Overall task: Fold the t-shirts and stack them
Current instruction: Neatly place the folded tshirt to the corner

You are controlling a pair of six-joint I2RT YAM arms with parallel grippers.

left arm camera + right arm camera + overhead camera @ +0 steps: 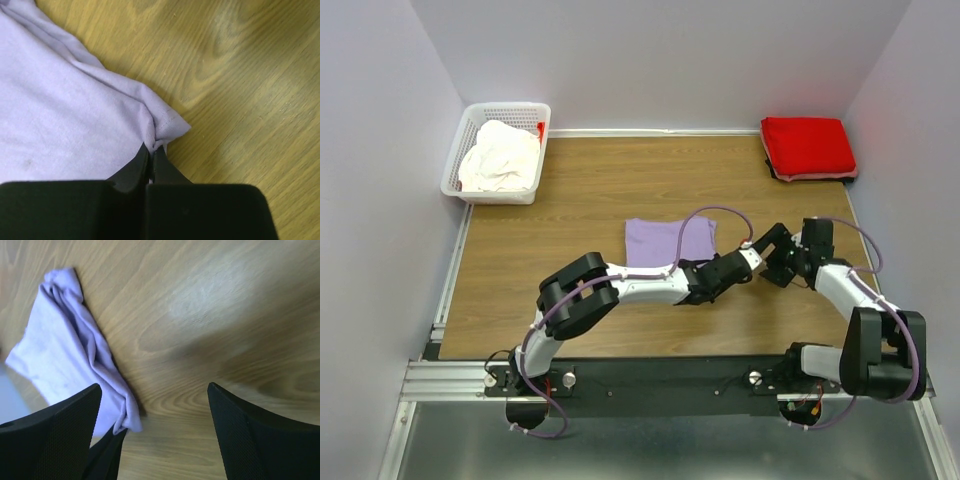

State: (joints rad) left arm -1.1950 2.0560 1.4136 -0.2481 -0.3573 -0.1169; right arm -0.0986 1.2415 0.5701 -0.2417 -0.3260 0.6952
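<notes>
Left gripper (pixel 151 150): fingers pressed together, pinching one corner of the lavender-purple soft cloth t-shirt (pixel 60 115). Cloth puckered into small gathers right at the fingertips. Rest of that shirt spread ahead and to the left of the pinch, lying as a flat folded rectangle on the brown wood-grain table (pixel 570 200).

Right gripper (pixel 152 390): fingers spread wide, nothing between them, poised over bare wood just to the right of the left gripper. Edge of the same lavender shirt lying off beyond its left finger.

Elsewhere: bright red folded t-shirt (pixel 807 145) well beyond the right gripper, at the far right corner. Cream-white crumpled t-shirt (pixel 500 155) heaped in the white plastic lattice basket (pixel 453 178), far ahead and well to the left of the left gripper.

Handling, as judged:
- Light and limp, with no stiffness of its own.
- Likely to sag, trail and shed its fold if raised by the single pinched corner.
- Neither slippery nor fragile, but quick to wrinkle.
- Best taken at two corners of one edge, one gripper to each, pinching through every layer.
- Neighbouring corner on the right gripper's side advised as the second hold.

Progress, as judged: red shirt folded and placed, lavender folded or nearly so, cream-white not yet begun.
</notes>
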